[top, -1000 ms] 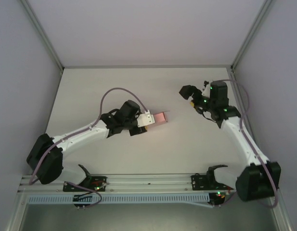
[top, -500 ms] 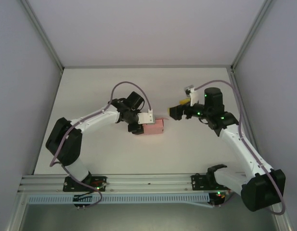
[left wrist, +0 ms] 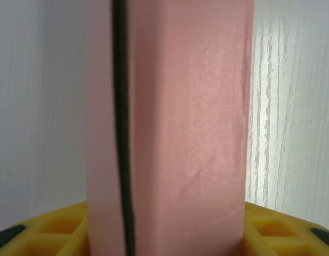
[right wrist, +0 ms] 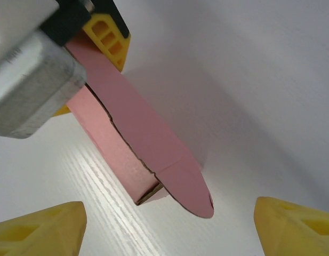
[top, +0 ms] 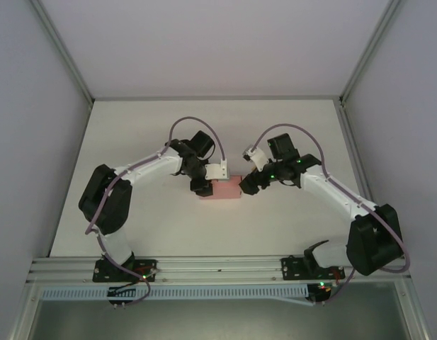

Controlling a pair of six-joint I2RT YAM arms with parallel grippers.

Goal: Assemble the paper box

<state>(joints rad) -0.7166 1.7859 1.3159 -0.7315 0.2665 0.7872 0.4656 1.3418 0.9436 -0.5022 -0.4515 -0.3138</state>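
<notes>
Pink card: the box (top: 222,190) sits at mid-table, between your two grippers, which face each other from either side of it. Your left gripper (top: 206,188) is closed on one end of the box, so that the card fills the gap between its jaws. In the left wrist view the box (left wrist: 185,133) runs straight out from between the two yellow fingers (left wrist: 52,232), with a dark slit (left wrist: 120,122) along its length, left of centre. Your right gripper (top: 248,186) stands at the opposite end with its jaws spread wide. In the right wrist view the free end of the box (right wrist: 135,141) reaches toward the gap between the right fingertips (right wrist: 44,229) and touches neither. At that end a rounded flap (right wrist: 188,189) projects beyond the box body, toward the right jaws and unfolded. The same view shows a yellow left finger (right wrist: 108,34) pressed against the far end of the box. The lower edge of the box appears to meet the white table (right wrist: 249,80); you cannot tell whether it rests there fully.
</notes>
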